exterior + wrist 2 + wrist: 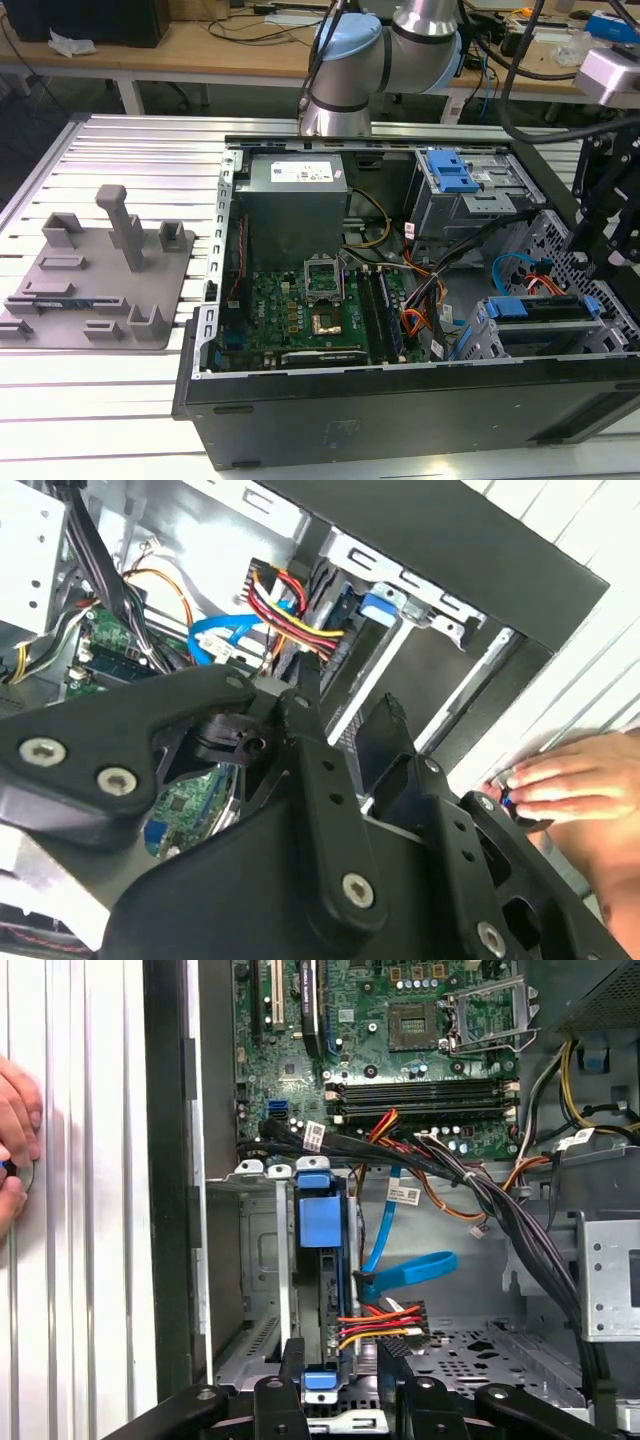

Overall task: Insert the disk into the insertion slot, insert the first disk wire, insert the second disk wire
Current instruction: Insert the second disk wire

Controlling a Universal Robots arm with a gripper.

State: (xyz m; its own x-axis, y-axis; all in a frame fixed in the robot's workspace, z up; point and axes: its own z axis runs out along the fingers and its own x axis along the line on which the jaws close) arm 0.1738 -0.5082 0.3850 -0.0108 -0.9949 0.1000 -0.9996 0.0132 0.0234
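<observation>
Slatted metal table (90,410) carries a grey fixture plate (100,275) at nine o'clock of the computer case (400,410) in the exterior view. At the case's four o'clock the disk (545,306) sits in the insertion slot (478,338); the gripper (602,272) hangs over it, jaws apart astride its blue frame.

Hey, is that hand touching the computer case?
Apart. In the first wrist view, bare slats of the table lie between the hand and the black wall of the case.

disk (320,1222) in insertion slot (262,1260) | case (400,410) on table (130,170) | fixture (100,290) at exterior view's left
</observation>
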